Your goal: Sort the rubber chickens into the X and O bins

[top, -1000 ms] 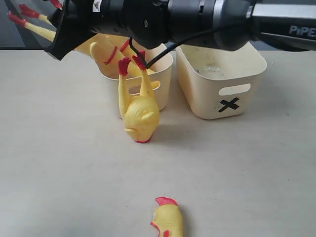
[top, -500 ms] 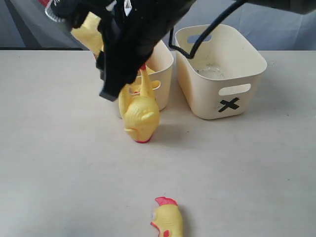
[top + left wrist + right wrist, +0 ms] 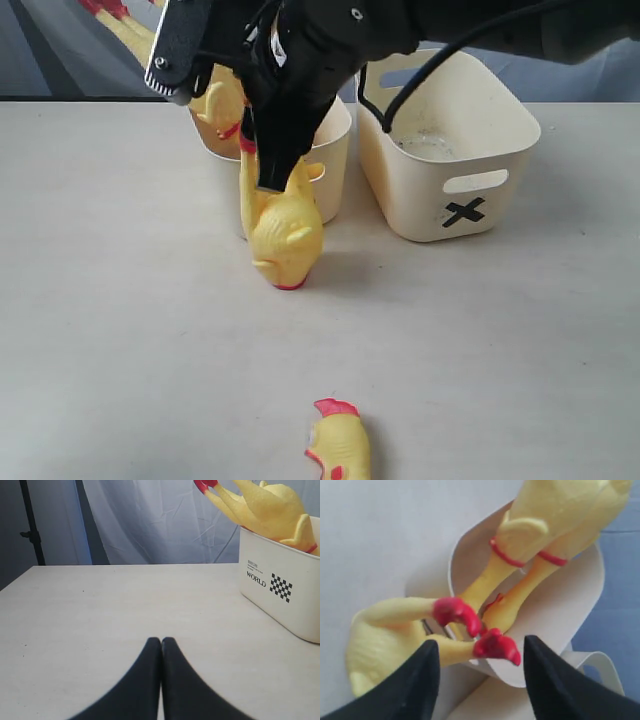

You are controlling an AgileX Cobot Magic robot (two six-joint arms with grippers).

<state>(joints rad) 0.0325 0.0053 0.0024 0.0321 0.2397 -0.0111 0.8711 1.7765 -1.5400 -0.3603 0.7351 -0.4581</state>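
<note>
Working remotely, I hold my right end effector, fingers apart, over the red feet of a small rubber chicken. The chicken leans head-down against the cream bin holding two long chickens. My left end effector is pressed together above the desk.

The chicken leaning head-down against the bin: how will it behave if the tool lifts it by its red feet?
The chicken likely hangs limp, since its legs are thin. If nudged it probably topples: it stands on its head, propped by the bin. The small red feet inside the open right tool may slip out.
</note>
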